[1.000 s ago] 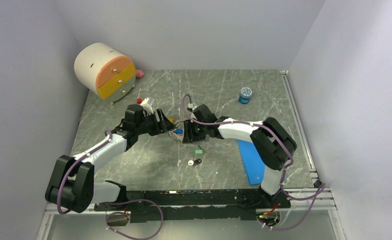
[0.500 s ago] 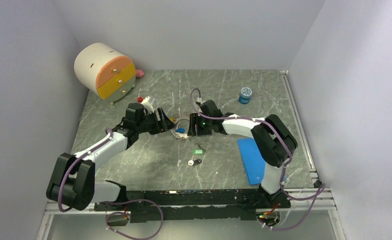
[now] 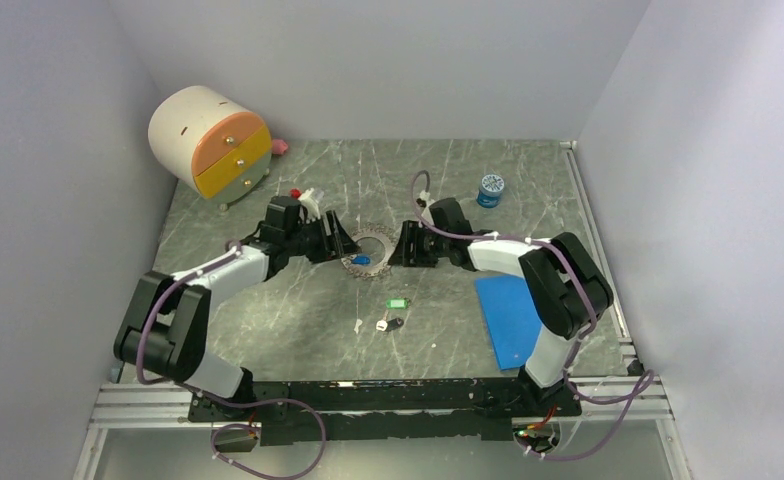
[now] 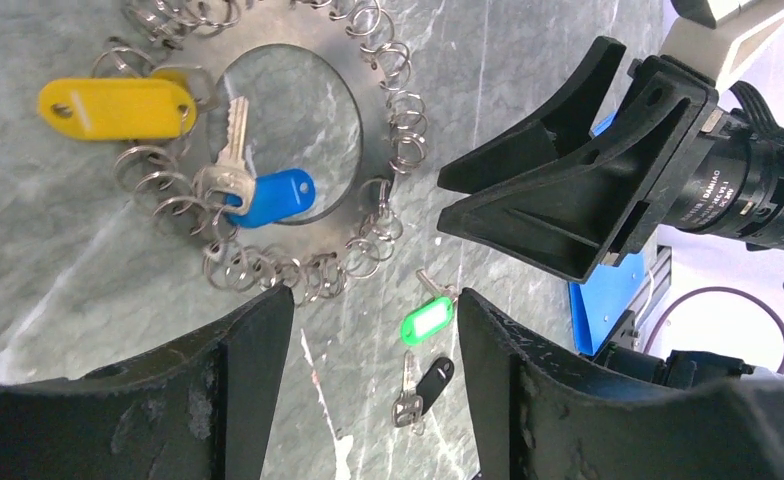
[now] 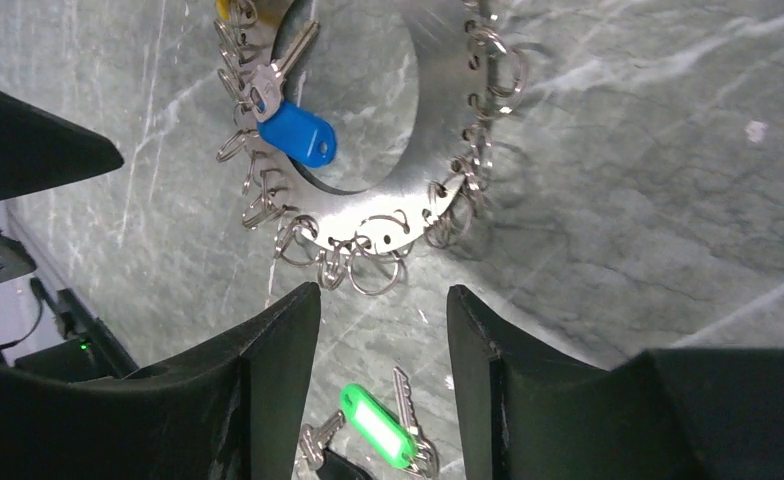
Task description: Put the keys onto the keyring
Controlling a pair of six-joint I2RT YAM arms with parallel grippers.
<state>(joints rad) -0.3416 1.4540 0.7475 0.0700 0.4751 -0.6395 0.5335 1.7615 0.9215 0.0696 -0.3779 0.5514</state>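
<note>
Top external view: at 6 o'clock from the keyring, a black key and a green key lie loose on the tabletop. Farther back, the keyring lies flat with a blue key and a yellow key at its rim. The left fingers at its 9 o'clock and the right fingers at its 3 o'clock are spread wide, holding nothing.

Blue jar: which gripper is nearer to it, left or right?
Right. The right gripper sits left of the jar and closer to the robot; the left gripper is farther left, beyond the keyring.
</note>
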